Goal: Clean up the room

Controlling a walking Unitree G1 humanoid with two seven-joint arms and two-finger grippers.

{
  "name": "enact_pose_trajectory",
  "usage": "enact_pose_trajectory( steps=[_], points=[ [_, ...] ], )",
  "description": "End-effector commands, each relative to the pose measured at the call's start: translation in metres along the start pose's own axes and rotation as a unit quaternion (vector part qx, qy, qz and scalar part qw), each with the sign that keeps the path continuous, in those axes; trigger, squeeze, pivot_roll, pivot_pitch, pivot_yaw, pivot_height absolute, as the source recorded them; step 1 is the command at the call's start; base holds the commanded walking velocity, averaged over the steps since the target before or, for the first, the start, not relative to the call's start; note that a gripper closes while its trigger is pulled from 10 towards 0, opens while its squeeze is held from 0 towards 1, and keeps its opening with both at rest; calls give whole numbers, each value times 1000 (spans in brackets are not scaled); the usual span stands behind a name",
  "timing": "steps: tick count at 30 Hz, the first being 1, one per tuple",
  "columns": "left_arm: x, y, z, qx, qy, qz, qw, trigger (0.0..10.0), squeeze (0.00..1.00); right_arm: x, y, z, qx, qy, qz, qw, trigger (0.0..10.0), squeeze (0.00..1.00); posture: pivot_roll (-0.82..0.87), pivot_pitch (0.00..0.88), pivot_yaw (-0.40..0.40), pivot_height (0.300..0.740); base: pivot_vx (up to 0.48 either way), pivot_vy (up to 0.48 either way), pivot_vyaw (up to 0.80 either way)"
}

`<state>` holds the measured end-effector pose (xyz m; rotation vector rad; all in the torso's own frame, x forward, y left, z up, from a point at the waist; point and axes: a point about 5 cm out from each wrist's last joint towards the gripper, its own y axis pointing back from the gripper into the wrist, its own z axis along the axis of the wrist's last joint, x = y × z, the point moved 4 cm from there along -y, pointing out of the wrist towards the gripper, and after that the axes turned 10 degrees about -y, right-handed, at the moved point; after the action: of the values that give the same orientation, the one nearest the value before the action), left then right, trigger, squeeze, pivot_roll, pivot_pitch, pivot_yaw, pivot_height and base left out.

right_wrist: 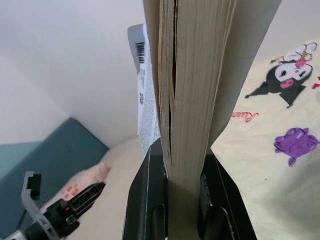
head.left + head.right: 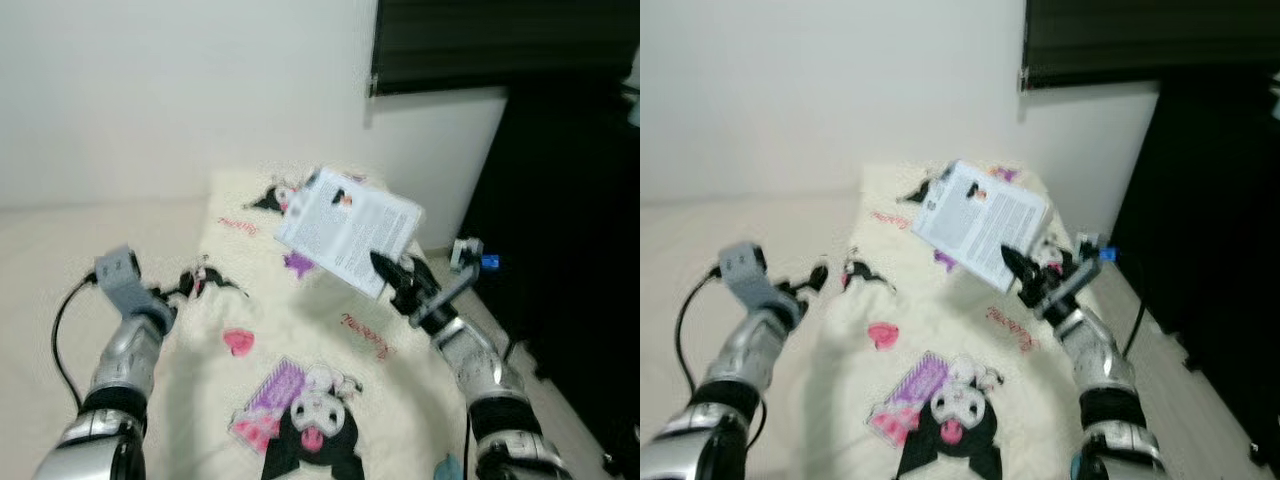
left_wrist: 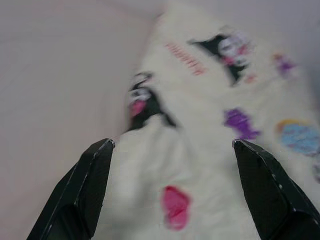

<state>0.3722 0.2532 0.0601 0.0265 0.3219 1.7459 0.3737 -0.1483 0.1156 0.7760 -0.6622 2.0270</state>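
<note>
Book lifted clear of the bed for tidying

Nearest, the left gripper (image 3: 170,192) hung spread wide and empty over the soft cream blanket (image 2: 300,330) printed with cartoon figures. Further on, the right gripper (image 1: 172,200) clamped the paperback book (image 2: 350,230) by its lower edge, pages pressed between the black fingers, holding it tilted above the blanket, probably to carry it off. Beyond stood a plain white wall (image 2: 180,90).

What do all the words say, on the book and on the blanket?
Nothing here can be read.
Book in the right hand: printed lines on the cover, too small and blurred.
Book's barcode: digits too small.
Blanket: red cursive words near the cartoon characters, too blurred.
</note>
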Motion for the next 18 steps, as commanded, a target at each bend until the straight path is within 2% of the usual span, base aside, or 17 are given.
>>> enact_pose_trajectory(
  steps=[1,3,4,5,6,7,9,11,14,18],
  points=[
    [23,11,-30,57,-25,51,997,10000,0,-19,11,-10,16,21,-50,998,0,0,-90,0,2,740,0,0,0],
    [28,14,-38,73,-33,64,995,10000,0,-24,13,-14,26,25,-66,997,0,0,-90,0,2,740,0,0,0],
    [35,20,-49,89,-21,78,993,10000,0,-28,18,-20,38,18,-72,997,5216,0,-89,0,3,740,0,0,0],
    [40,24,-56,98,-10,87,991,10000,0,-30,20,-25,45,12,-74,996,5216,0,-89,0,3,740,0,0,0],
    [47,30,-67,114,-5,104,988,10000,0,-34,24,-26,42,7,-86,995,10000,0,-87,0,1,740,0,0,0],
    [47,30,-67,114,-5,104,988,10000,0,-34,24,-26,42,7,-86,995,10000,0,-87,0,1,740,0,0,0],
    [65,48,-91,159,-13,145,976,10000,0,-43,32,-31,49,15,-106,993,10000,0,-89,0,1,740,0,0,613],
    [76,70,-122,211,-7,173,962,10000,0,-47,38,-44,76,27,-114,990,10000,0,-88,0,-3,740,-397,0,800],
    [78,74,-126,218,-5,175,960,10000,0,-47,39,-46,79,29,-115,990,10000,0,-88,0,-3,740,-480,0,800],
    [79,85,-139,235,-24,180,955,10000,0,-43,34,-48,83,30,-99,991,10000,0,-74,0,-13,740,-480,0,800]
  ],
)
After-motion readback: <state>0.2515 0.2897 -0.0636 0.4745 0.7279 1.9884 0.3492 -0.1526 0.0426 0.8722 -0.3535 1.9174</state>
